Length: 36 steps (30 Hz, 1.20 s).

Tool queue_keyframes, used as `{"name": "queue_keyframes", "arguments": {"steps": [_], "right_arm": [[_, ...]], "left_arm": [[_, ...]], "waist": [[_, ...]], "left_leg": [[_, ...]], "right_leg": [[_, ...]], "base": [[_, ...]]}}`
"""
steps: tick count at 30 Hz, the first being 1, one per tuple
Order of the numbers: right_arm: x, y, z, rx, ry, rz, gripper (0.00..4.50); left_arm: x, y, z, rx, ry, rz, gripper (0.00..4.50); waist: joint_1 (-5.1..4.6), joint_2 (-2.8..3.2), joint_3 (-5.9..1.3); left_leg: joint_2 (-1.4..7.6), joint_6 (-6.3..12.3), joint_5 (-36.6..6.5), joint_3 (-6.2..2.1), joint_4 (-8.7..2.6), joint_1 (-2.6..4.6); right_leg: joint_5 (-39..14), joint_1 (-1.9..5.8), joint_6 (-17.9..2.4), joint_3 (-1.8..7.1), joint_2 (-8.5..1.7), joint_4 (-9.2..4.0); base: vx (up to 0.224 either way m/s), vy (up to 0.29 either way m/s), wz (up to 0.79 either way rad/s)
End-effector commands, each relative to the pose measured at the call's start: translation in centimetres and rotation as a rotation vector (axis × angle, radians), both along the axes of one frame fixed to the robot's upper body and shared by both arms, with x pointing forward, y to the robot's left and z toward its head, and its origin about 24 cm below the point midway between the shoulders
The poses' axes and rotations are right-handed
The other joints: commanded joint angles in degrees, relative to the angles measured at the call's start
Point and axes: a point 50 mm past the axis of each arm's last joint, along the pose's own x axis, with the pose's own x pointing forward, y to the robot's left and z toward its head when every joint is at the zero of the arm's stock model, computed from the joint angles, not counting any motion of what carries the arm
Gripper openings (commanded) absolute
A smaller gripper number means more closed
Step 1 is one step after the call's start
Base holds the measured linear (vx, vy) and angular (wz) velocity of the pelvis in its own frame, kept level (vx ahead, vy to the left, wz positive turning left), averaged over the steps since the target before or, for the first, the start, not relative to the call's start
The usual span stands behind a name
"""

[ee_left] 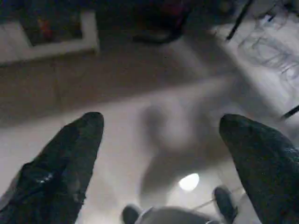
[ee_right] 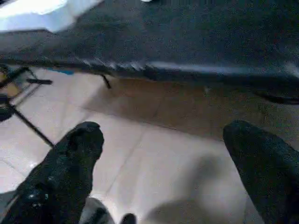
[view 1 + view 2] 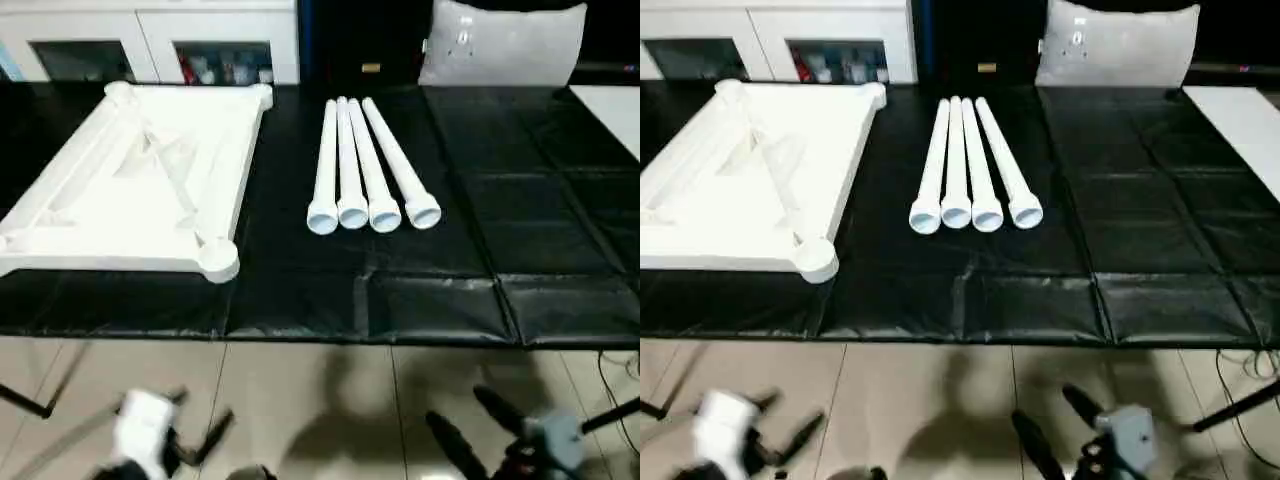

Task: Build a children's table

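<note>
**Table kit: unassembled**

Tabletop (image 3: 140, 190): underside up, left on the black mat (image 3: 480, 250); sockets empty.
Legs (image 3: 365, 170): four, side by side at mat centre, none fitted. All assembly remains.
Left gripper (image 3: 195, 445), right gripper (image 3: 480, 425): low over the floor, fingers spread wide, empty.
Cabinet (image 3: 150, 40): contents indistinct.

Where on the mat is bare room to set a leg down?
The black mat is bare right of the four legs, out to its right edge, and along the front strip before the legs. A narrower bare lane runs between the tabletop and the legs. The legs lie packed together; the tabletop fills the left.
</note>
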Motion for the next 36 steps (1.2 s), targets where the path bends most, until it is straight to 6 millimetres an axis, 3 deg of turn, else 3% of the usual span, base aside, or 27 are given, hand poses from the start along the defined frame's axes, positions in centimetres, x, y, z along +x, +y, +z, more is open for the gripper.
{"name": "queue_keyframes", "arguments": {"steps": [1, 2, 4, 7, 8, 9, 10, 11, 13, 15, 16, 17, 18, 19, 20, 22, 24, 27, 28, 29, 31, 32, 33, 35, 36], "right_arm": [[0.2, -0.4, 1.5, 0.018, -0.025, 0.011, 4.5], [0.4, -0.5, 2.3, 0.023, -0.043, 0.023, 4.5], [0.6, -0.6, 3.2, 0.03, -0.065, 0.039, 4.5], [2.3, -0.6, 5.7, 0.046, -0.155, 0.044, 4.5], [2.6, -0.6, 5.9, 0.048, -0.164, 0.038, 4.5], [3.9, -0.6, 7.1, 0.069, -0.216, -0.001, 4.5], [3.9, -0.6, 7.1, 0.069, -0.216, -0.001, 4.5], [5.7, -0.4, 8.0, 0.055, -0.262, -0.075, 4.5], [6.3, -0.3, 8.2, 0.043, -0.271, -0.099, 4.5], [7.7, -0.2, 8.2, -0.019, -0.293, -0.167, 4.5], [8.5, 0.0, 8.2, -0.036, -0.306, -0.2, 4.5], [9.2, 0.4, 8.2, -0.042, -0.317, -0.227, 4.5], [9.8, 0.9, 8.2, -0.026, -0.318, -0.237, 4.5], [10.1, 1.3, 8.2, -0.013, -0.315, -0.242, 4.5], [10.8, 1.7, 7.7, -0.044, -0.292, -0.266, 4.5], [12.1, 2.5, 6.6, -0.105, -0.233, -0.31, 4.5], [13.1, 3.3, 5.7, -0.158, -0.188, -0.34, 4.5], [14.0, 4.3, 5.6, -0.144, -0.21, -0.339, 4.5], [14.6, 4.9, 5.7, -0.148, -0.24, -0.34, 4.5], [14.8, 5.3, 5.8, -0.143, -0.259, -0.333, 4.5], [14.5, 6.1, 5.7, -0.11, -0.251, -0.278, 4.5], [14.4, 6.4, 5.7, -0.08, -0.246, -0.257, 4.5], [14.2, 6.3, 5.6, -0.101, -0.246, -0.249, 4.5], [14.0, 6.0, 5.6, -0.104, -0.256, -0.271, 4.5], [14.0, 5.9, 5.6, -0.091, -0.258, -0.278, 4.5]], "left_arm": [[-0.1, 0.2, 1.4, -0.032, -0.038, -0.015, 4.44], [-0.1, 0.2, 2.3, -0.047, -0.063, -0.032, 4.44], [-0.1, 0.1, 3.4, -0.071, -0.088, -0.052, 4.44], [0.1, -0.5, 6.4, -0.119, -0.145, -0.129, 4.44], [0.1, -0.5, 6.7, -0.123, -0.152, -0.131, 4.44], [0.8, -0.6, 8.3, -0.151, -0.195, -0.14, 4.44], [0.8, -0.6, 8.3, -0.151, -0.195, -0.14, 4.44], [3.2, -1.1, 12.3, -0.163, -0.298, -0.149, 4.44], [3.9, -1.3, 13.4, -0.163, -0.326, -0.155, 4.44], [5.8, -1.8, 14.7, -0.132, -0.376, -0.123, 4.44], [6.9, -2.2, 15.2, -0.113, -0.421, -0.097, 4.44], [8.0, -2.5, 15.3, -0.094, -0.428, -0.06, 4.44], [8.8, -2.7, 15.4, -0.071, -0.444, -0.023, 4.44], [9.3, -2.9, 15.4, -0.057, -0.451, 0.002, 4.44], [9.9, -3.2, 15.1, -0.052, -0.435, 0.024, 4.44], [11.2, -3.6, 14.1, -0.026, -0.401, 0.076, 4.44], [12.2, -3.9, 13.0, 0.029, -0.374, 0.134, 4.44], [13.0, -4.3, 12.1, 0.043, -0.371, 0.192, 4.44], [13.3, -4.9, 11.5, 0.051, -0.367, 0.208, 4.44], [13.4, -5.3, 11.2, 0.058, -0.361, 0.199, 4.44], [13.3, -6.3, 10.7, 0.096, -0.36, 0.168, 4.44], [13.2, -6.6, 10.5, 0.111, -0.358, 0.161, 4.44], [13.1, -6.7, 10.4, 0.12, -0.356, 0.16, 4.44], [12.9, -6.8, 10.0, 0.127, -0.348, 0.167, 4.44], [12.9, -6.9, 9.9, 0.128, -0.346, 0.167, 4.44]], "waist": [[0.21, -0.25, -0.85], [0.3, -0.5, -0.98], [0.32, -0.39, -0.95], [0.26, -0.56, -0.78], [0.27, -0.61, -1.05], [0.14, -0.62, -0.86], [0.14, -0.6, -0.98], [0.12, -0.71, -1.26], [0.31, -0.23, -1.57], [0.43, -0.59, -1.43], [0.1, -0.39, -1.62], [0.06, -0.34, -1.92], [-0.17, 0.2, -2.41], [-0.45, 0.02, -2.14], [-0.87, 0.29, -2.98], [-1.05, 0.36, -3.29], [-1.81, 0.33, -3.51], [-1.83, 0.54, -3.91], [-1.82, 0.3, -4.08], [-1.45, 0.08, -4.28], [-1.07, 0.06, -4.57], [-0.56, -0.1, -4.63], [0.05, -0.22, -4.77], [0.86, -0.38, -4.71], [0.95, -0.12, -4.73]], "left_leg": [[1.38, 1.68, -22.9, -0.63, -4.38, 1.09], [1.27, 1.74, -22.2, -0.61, -4.21, 1.11], [1.24, 1.79, -21.4, -0.65, -4.25, 1.09], [1.1, 0.79, -22.8, -0.44, -4.13, 1.43], [0.96, 0.55, -21.9, -0.55, -4.07, 1.52], [0.9, 0.11, -22.4, -0.43, -4.18, 1.65], [0.79, -0.26, -22.1, -0.49, -4.05, 1.79], [0.66, -0.85, -21.2, -0.41, -3.84, 1.88], [0.45, -1.95, -19.7, -0.46, -3.56, 2.52], [0.35, -2.69, -18.1, -0.21, -3.48, 2.27], [0.25, -3.43, -16.4, -0.11, -3.45, 2.23], [0.1, -3.68, -15.6, -0.16, -3.16, 2.25], [-0.08, -4.46, -14.1, -0.3, -2.9, 2.17], [-0.06, -4.63, -14.6, -0.22, -3.05, 2.02], [-0.35, -4.8, -10.0, -0.45, -2.31, 1.86], [-0.63, -5.29, -7.8, -0.64, -2.01, 1.71], [-0.88, -5.7, -8.6, -0.44, -1.76, 1.82], [-0.55, -5.15, -9.8, -0.43, -1.66, 1.78], [-0.51, -4.59, -9.3, -0.34, -1.54, 1.71], [-0.79, -1.15, -8.3, 0.19, -1.06, 1.06], [-0.84, 3.25, -6.9, 0.47, -0.43, 0.44], [-1.01, 8.18, -6.4, 0.58, 0.46, -0.37], [-0.84, 12.21, -6.6, 0.01, 1.87, -1.19], [-0.23, 15.36, -6.0, -1.2, 3.43, -2.02], [-0.12, 16.58, -5.6, -1.15, 2.71, -1.27]], "right_leg": [[-8.5, -0.01, -3.8, 1.16, -1.12, -5.02], [-7.1, 0.14, -3.5, 1.18, -1.15, -4.78], [-6.1, 0.09, -3.0, 1.13, -1.08, -4.75], [-8.5, -0.19, -2.7, 1.2, -1.01, -4.86], [-8.7, -0.07, -3.0, 1.16, -1.02, -4.67], [-9.7, -0.18, -2.9, 1.13, -0.83, -4.79], [-9.9, -0.18, -3.0, 1.15, -0.86, -4.58], [-9.3, -0.16, -3.2, 1.11, -0.7, -4.25], [-7.3, -0.48, -4.2, 0.97, -0.26, -3.84], [-5.6, -0.13, -3.9, 0.95, -0.18, -3.66], [-3.6, -0.07, -3.2, 0.91, -0.02, -3.48], [-2.4, 0.14, -3.1, 0.9, -0.12, -3.22], [-0.4, 0.46, -2.8, 0.92, -0.23, -2.88], [-0.7, 0.33, -2.4, 0.92, -0.18, -3.13], [5.7, 0.97, -2.1, 0.72, -0.07, -2.5], [9.3, 1.25, -2.2, 0.51, 0.08, -2.13], [8.7, 1.15, -3.0, 0.54, 0.16, -2.18], [7.1, 1.27, -3.9, 0.72, -0.19, -2.24], [7.8, 1.36, -4.0, 0.8, -0.23, -2.26], [8.5, 1.6, -4.4, 1.36, -1.21, -2.44], [10.2, 1.8, -4.8, 1.94, -2.19, -2.54], [11.0, 1.97, -4.6, 2.71, -3.75, -2.9], [10.0, 2.27, -4.2, 3.87, -6.18, -3.57], [6.2, 2.39, -4.4, 4.91, -8.41, -4.26], [4.1, 1.52, -5.3, 4.21, -7.01, -4.06]], "base": [[0.0, 0.0, 0.0], [0.0, 0.0, 0.0], [0.0, 0.0, 0.0], [0.0, 0.0, 0.0], [0.0, 0.0, 0.0], [0.0, 0.0, 0.0], [0.0, 0.0, 0.0], [0.0, 0.0, 0.0], [0.0, 0.0, 0.0], [0.0, 0.0, 0.0], [0.0, 0.0, 0.0], [0.0, 0.0, 0.0], [0.0, 0.0, 0.0], [0.0, 0.0, 0.0], [0.0, 0.0, 0.0], [0.0, 0.0, 0.0], [0.0, 0.0, 0.0], [0.0, 0.0, 0.0], [0.0, 0.0, 0.0], [0.0, 0.0, 0.0], [0.0, 0.0, 0.0], [-0.005, 0.054, 0.04], [-0.005, 0.054, 0.04], [-0.013, 0.124, 0.03], [-0.017, 0.151, 0.05]]}}
